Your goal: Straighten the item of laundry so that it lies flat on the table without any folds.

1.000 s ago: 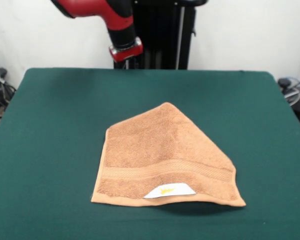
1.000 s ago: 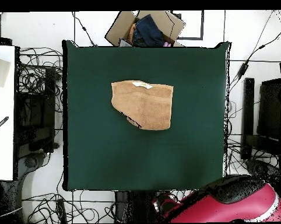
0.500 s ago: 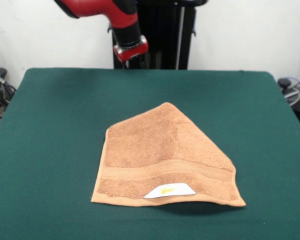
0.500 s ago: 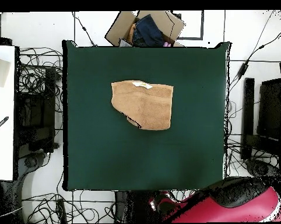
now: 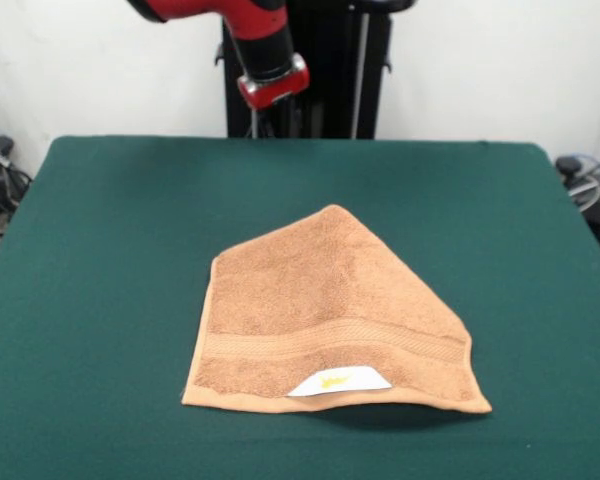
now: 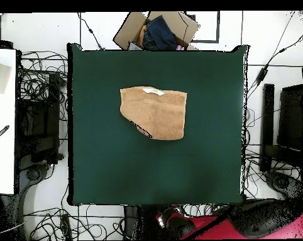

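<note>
front view: the orange-tan towel (image 5: pixel 325 315) lies near the middle of the green table (image 5: pixel 100 260), a little toward the near edge and well clear of every side. it is folded: the far part runs up to a blunt point, with one edge slanting down to the right corner, so the outline is closer to a triangle set on a strip than to a rectangle. a woven band (image 5: pixel 330 340) crosses it close to the near hem, and a white label with a yellow mark (image 5: pixel 338 382) sits on that hem, slightly right of its middle. the near right corner lifts a bit, with shadow under it. the red arm comes in at the top left, and its end (image 5: pixel 272 82) hangs above the table's far edge, well apart from the towel. whether the jaws are open or closed cannot be told from here.

overhead view: the towel (image 6: pixel 155 112) lies above the table's centre, closer to the top edge than the bottom one. the label (image 6: pixel 153 91) is at its top hem. its lower left side is cut off on a slant where the cloth is doubled over. the table (image 6: pixel 198 169) is bare around it. the red and black arm (image 6: pixel 242 224) lies past the bottom edge, toward the right corner. a cardboard box (image 6: pixel 156 29) with dark cloth in it sits beyond the top edge.
</note>
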Robot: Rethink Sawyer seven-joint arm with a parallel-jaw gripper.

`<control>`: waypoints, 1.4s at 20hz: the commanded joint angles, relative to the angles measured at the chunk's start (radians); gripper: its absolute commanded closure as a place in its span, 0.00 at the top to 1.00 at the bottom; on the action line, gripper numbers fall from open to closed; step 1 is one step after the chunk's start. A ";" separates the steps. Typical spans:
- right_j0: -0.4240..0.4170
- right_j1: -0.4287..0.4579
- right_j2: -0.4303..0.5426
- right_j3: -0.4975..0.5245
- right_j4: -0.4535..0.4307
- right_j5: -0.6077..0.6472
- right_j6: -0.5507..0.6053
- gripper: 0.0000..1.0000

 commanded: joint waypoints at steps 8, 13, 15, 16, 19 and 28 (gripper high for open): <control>-0.093 -0.135 0.298 0.009 0.083 0.238 0.056 1.00; -0.132 -0.138 0.360 0.029 0.033 0.180 0.054 1.00; -0.144 -0.133 0.382 0.032 0.018 0.171 0.049 1.00; -0.156 -0.126 0.392 0.031 0.008 0.166 0.045 1.00; -0.192 -0.100 0.423 0.025 -0.026 0.153 0.031 1.00; -0.212 -0.105 0.464 0.041 -0.075 0.115 0.056 1.00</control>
